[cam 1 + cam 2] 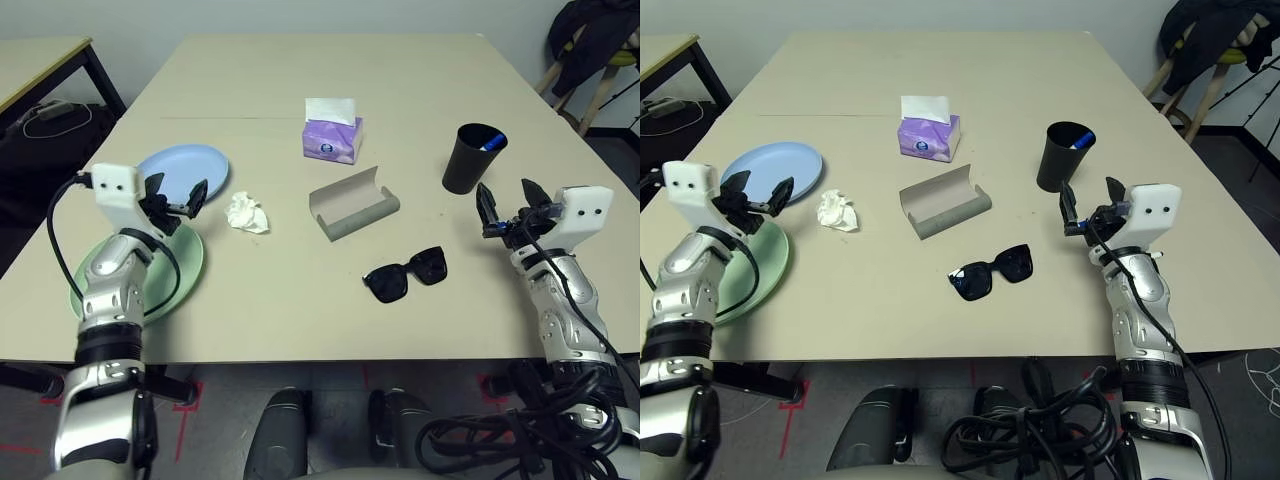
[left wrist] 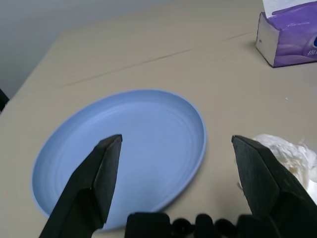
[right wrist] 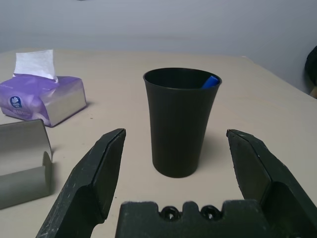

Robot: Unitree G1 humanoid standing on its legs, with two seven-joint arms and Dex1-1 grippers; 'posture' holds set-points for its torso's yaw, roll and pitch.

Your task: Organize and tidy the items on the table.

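Currently both end effectors are spread wide and I've got nothing gripped in either. Left end effector (image 1: 176,200) hovers over the near-left part of the bench (image 1: 300,300), above the seam where the light-blue plate (image 1: 190,165) meets the pale-green plate (image 1: 185,270); in my left wrist view the blue plate sits just ahead between the fingers (image 2: 96,183). Crumpled white tissue (image 1: 247,213) lies just right of that end effector, apart from it. Right end effector (image 1: 508,205) hovers near the right edge, with the black tapered cup (image 1: 470,160) close ahead and slightly left, upright, not touched; a blue-tipped pen (image 1: 492,143) pokes up inside it. Grey glasses case (image 1: 352,205) lies open mid-bench, the black sunglasses (image 1: 405,274) nearer me, between case and right end effector. Purple tissue box (image 1: 332,138) sits behind the case.
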